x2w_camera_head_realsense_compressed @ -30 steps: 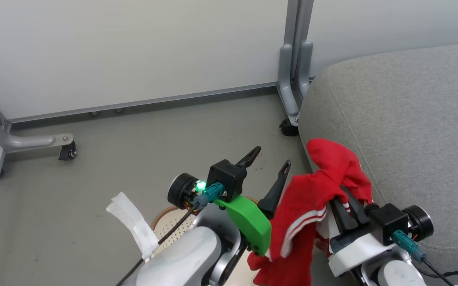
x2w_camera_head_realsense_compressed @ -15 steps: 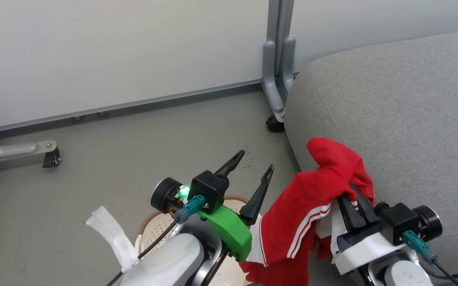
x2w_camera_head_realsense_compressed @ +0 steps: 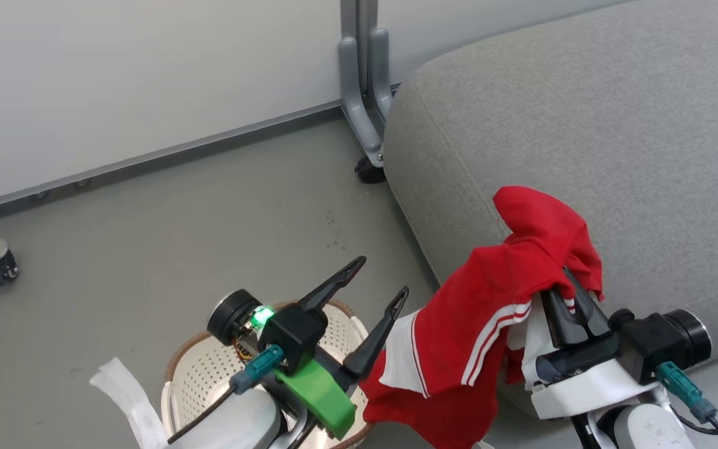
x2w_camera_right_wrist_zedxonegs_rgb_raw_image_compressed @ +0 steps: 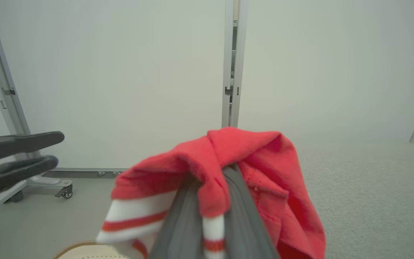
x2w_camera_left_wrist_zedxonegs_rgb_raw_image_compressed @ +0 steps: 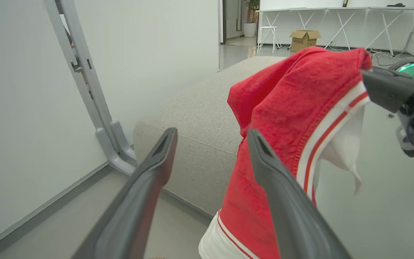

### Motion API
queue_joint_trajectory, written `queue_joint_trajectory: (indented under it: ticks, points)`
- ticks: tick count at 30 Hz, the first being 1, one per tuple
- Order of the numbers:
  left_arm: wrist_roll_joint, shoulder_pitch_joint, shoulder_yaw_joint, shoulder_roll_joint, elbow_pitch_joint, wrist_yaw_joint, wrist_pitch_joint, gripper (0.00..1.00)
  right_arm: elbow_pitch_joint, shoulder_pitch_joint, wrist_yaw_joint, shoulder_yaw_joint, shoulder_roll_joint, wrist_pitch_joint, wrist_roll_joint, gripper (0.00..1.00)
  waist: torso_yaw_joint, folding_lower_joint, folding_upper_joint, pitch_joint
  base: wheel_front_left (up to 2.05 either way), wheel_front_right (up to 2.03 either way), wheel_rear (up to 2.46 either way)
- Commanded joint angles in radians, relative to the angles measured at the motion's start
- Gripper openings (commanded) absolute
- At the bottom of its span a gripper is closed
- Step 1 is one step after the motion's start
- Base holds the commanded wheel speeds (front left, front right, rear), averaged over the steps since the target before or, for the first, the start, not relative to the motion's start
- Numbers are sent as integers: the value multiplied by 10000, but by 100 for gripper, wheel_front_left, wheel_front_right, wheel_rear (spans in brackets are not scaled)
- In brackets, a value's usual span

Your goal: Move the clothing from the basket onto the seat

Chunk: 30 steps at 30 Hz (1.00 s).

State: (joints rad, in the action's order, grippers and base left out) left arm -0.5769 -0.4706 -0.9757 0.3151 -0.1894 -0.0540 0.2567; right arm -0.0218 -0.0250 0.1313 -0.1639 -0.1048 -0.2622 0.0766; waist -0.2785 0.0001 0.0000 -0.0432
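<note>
Midway, I hold the jersey (x2w_camera_head_realsense_compressed: 490, 299) clamped in my right tool (x2w_camera_head_realsense_compressed: 574, 299), raised beside the seat (x2w_camera_head_realsense_compressed: 583, 125) so it can swing over the edge; my left tool (x2w_camera_head_realsense_compressed: 381, 277) hangs above the basket (x2w_camera_head_realsense_compressed: 203, 374), fingers apart, empty.

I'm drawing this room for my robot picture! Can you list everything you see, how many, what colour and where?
clothing: one, red with white stripes, hanging at the seat's near edge
basket: one, cream with a brown rim, on the floor under the left arm
seat: one, grey, on the right
floor: grey, all around
wall panels: at least two, white, at the back
casters: two, black, under the panels' grey feet
cardboard box: one, brown, far across the room
left gripper: one, dark fingers, open, above the basket
right gripper: one, dark fingers, shut on the clothing
</note>
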Motion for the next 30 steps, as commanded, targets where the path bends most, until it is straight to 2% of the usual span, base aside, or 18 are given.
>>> queue_joint_trajectory:
  ticks: [1,4,11,20,30]
  points:
    - [167,232,79,138,42,25,75,100,-219,158,-10,37,53,-42,63,0,-595,-1,0,-511,0,0,0]
    - [513,394,362,247,230,-9,88,100,-534,311,-8,27,92,-42,26,0,-946,-1,0,-746,0,0,0]
    - [1541,1015,938,472,806,290,75,100,-922,650,-10,103,236,-42,-38,0,-1733,-1,0,-1251,0,0,0]
    - [1959,1522,1435,408,684,673,78,100,-1179,748,-9,139,475,-42,10,0,-2478,-1,0,-1712,0,0,0]
    - [2326,1108,1432,543,423,984,71,100,-1634,-17,-10,476,519,-42,47,0,-2624,-1,0,-2629,0,0,0]
